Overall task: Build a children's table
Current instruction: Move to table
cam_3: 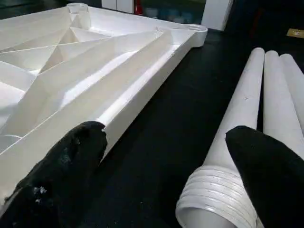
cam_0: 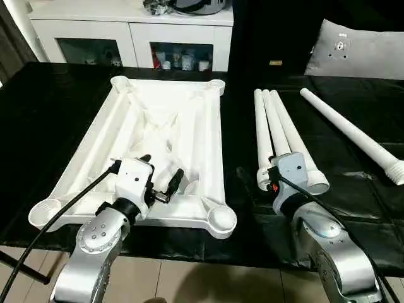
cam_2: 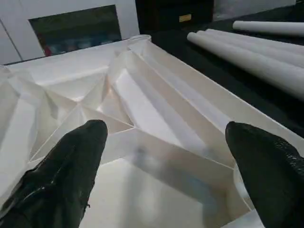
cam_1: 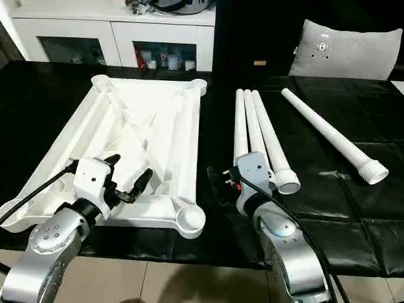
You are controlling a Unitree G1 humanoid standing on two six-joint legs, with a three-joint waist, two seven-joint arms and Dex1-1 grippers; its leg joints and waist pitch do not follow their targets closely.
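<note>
Lying upside down on the black worktop (cam_0: 50, 107), your table top (cam_0: 164, 120) shows its ribbed underside, with round sockets at its 4 corners; its far edge runs near the worktop's far edge and its near edge sits close to the near edge, left of centre. Your left gripper (cam_0: 161, 180) hangs over the near end of that underside, its 2 black fingers (cam_2: 71, 166) spread wide with nothing between them. To the right of the table top you have 3 legs (cam_0: 278, 132) lying side by side, touching one another, their threaded ends towards you. Your right gripper (cam_1: 221, 180) sits at the near end of that group, just beside the leftmost leg, fingers (cam_3: 66, 161) parted and grasping nothing; the strip of black worktop between table top and legs lies under it. A 4th leg (cam_0: 350, 132) lies apart, angled towards the right edge. Behind the worktop stands a white cabinet (cam_0: 132, 31).
</note>
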